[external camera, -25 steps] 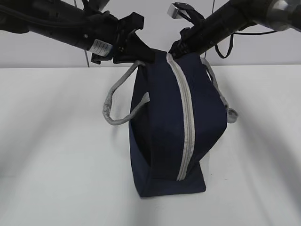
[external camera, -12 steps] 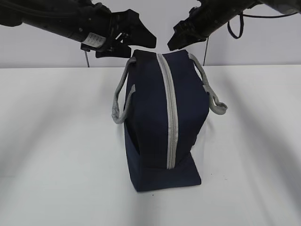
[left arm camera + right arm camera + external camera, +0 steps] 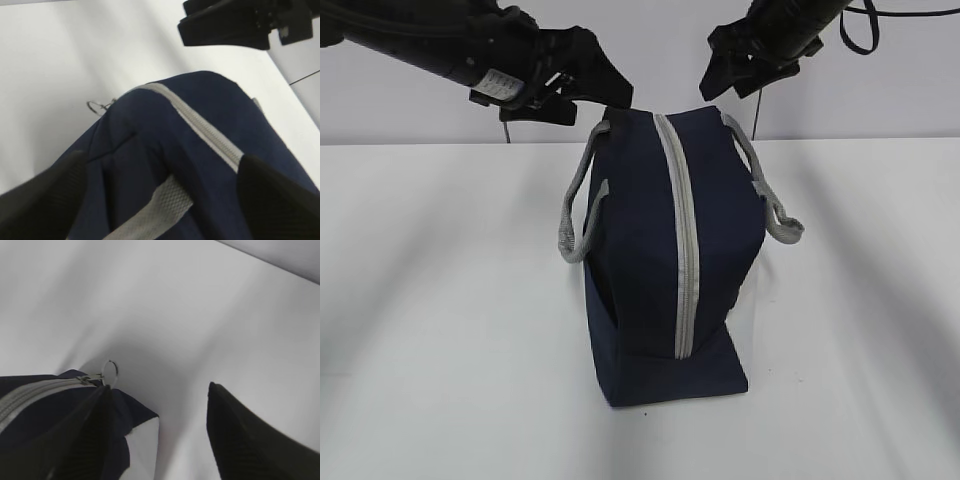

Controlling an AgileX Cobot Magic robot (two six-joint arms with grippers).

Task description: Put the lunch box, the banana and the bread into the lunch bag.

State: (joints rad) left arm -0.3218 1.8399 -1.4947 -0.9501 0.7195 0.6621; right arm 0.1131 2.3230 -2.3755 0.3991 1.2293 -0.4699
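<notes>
The navy lunch bag (image 3: 640,250) stands upright on the white table, its grey zipper (image 3: 682,240) shut along the top and front. Grey strap handles hang at its left (image 3: 578,215) and right (image 3: 770,200). My left gripper (image 3: 605,85) hovers open just above the bag's top left, holding nothing; in the left wrist view its jaws (image 3: 160,157) straddle the bag (image 3: 210,165) and a strap (image 3: 160,210) without touching. My right gripper (image 3: 730,70) is open above the top right, empty (image 3: 159,390). The ring zipper pull (image 3: 110,369) lies at the bag's far end. Lunch box, banana and bread are out of view.
The white table (image 3: 440,300) spreads to both sides of the bag, with a pale wall (image 3: 660,60) behind. The bag's white side panel (image 3: 142,445) shows below my right gripper.
Both grippers have opened and let go of the bag's top, then drawn apart, the right one also rising. The bag has settled upright on the table and its handles have dropped.
</notes>
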